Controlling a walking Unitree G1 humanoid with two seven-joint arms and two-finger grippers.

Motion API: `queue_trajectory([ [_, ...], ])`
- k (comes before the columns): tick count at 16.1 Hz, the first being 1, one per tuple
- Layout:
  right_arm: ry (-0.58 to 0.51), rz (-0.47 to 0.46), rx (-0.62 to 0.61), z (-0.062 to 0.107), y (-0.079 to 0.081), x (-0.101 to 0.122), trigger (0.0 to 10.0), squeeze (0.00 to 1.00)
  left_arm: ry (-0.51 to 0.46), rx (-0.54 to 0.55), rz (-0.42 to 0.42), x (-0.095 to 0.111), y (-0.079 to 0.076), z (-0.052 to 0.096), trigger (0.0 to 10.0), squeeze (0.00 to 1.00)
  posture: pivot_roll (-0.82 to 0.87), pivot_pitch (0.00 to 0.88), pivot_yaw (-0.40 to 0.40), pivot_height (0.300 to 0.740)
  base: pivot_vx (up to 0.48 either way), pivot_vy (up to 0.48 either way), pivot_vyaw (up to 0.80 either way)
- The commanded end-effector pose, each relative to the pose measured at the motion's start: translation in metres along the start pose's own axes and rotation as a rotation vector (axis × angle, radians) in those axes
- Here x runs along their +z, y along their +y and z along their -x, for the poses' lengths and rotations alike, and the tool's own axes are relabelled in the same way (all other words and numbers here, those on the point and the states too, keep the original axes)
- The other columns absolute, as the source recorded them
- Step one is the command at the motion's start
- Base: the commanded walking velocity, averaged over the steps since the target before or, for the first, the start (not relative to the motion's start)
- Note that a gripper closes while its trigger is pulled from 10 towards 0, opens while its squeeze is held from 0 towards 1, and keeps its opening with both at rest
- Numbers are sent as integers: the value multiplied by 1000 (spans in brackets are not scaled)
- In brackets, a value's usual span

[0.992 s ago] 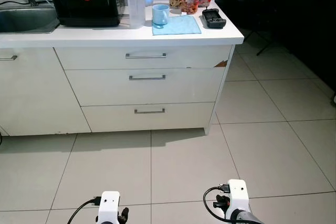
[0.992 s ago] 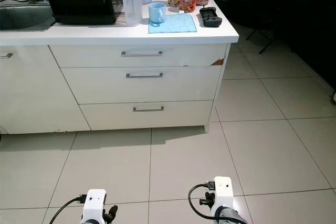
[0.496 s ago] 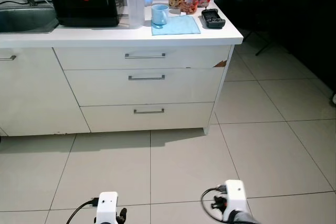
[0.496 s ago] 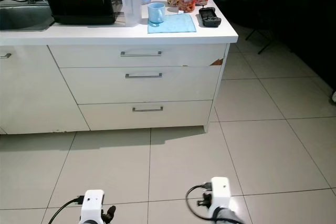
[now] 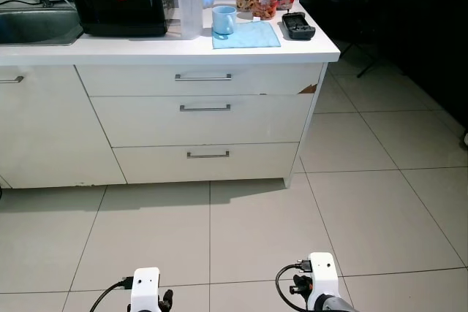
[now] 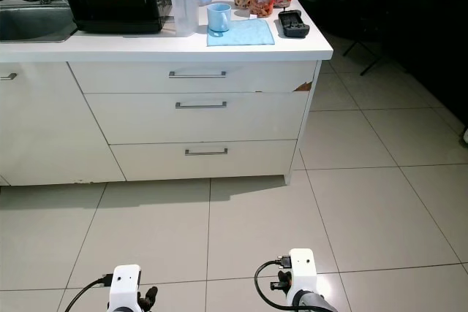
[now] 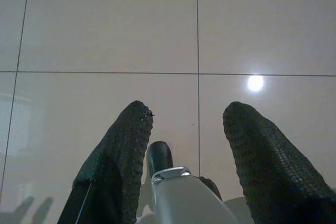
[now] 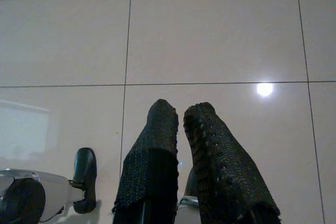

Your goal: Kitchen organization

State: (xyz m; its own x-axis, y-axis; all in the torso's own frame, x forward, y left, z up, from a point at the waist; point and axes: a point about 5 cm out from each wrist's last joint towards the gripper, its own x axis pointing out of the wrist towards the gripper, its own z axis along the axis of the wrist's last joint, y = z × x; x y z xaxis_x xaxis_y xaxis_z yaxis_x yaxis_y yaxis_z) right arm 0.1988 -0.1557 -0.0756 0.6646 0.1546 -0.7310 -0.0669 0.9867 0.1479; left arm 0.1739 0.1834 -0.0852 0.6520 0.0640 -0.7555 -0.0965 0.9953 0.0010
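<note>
Both arms hang over floor tiles: left gripper (image 7: 184,145) spread wide and empty, right gripper (image 8: 181,145) nearly closed, empty; the counter (image 5: 168,49) with blue cup (image 5: 223,20) lies at 12 o'clock, well apart.

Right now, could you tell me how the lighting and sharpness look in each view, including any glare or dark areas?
Both eye views are sharp and evenly lit on the white counter, though the far right background is dark and a shadow lies on the floor tiles under the drawers. Each wrist view shows a small bright glare spot on the glossy tiles, with the near black fingers slightly soft.
</note>
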Motion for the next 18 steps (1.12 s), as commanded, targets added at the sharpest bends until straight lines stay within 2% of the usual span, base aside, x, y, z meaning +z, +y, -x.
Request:
queue_trajectory([
  [1, 15, 2, -7, 1, -1, -3, 10000, 0, -1, 12, 12, 1, 1, 0, 10000, 0, 62, 13, -4, 740, 0, 0, 0],
  [18, 9, -3, -9, 0, 0, -1, 10000, 0, 11, 27, 49, -1, 3, 0, 10000, 0, 67, 19, -1, 740, 0, 0, 0],
])
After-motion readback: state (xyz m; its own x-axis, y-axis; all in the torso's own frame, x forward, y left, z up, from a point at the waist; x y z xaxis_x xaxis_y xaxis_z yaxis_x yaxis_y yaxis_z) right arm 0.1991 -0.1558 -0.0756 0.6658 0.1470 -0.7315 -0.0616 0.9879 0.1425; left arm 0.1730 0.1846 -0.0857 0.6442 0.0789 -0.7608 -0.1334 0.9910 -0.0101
